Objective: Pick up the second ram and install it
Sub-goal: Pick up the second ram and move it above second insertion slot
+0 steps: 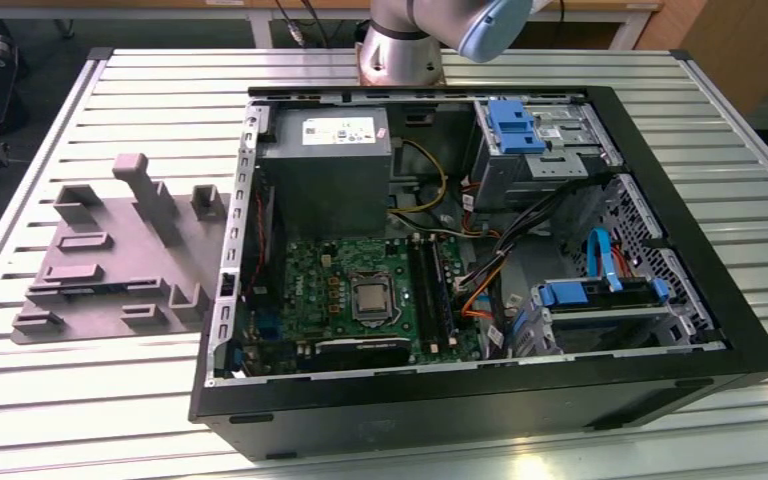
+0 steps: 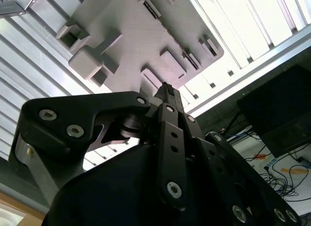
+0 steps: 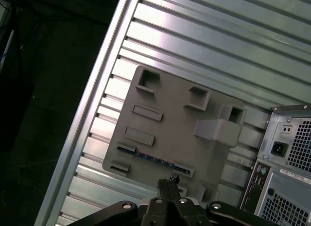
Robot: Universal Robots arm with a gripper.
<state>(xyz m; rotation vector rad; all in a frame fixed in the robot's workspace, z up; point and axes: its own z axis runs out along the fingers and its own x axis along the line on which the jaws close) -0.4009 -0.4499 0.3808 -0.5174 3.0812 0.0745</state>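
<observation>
The second ram stands on edge in a slot of the grey holder plate, showing as a thin dark strip with bluish specks. My gripper hangs high above the table, left of the plate in the exterior view and not touching it. Its fingers are shut together with nothing between them, as the second wrist view also shows for the gripper. In the exterior view the holder plate lies on the slatted table at the exterior view's left, beside the open computer case. Long black memory slots run beside the processor socket.
Raised grey blocks stand up from the holder plate. The case's rear panel sits close beside the plate. Inside the case are a power supply, blue drive cages and loose cables. The table edge drops to dark floor.
</observation>
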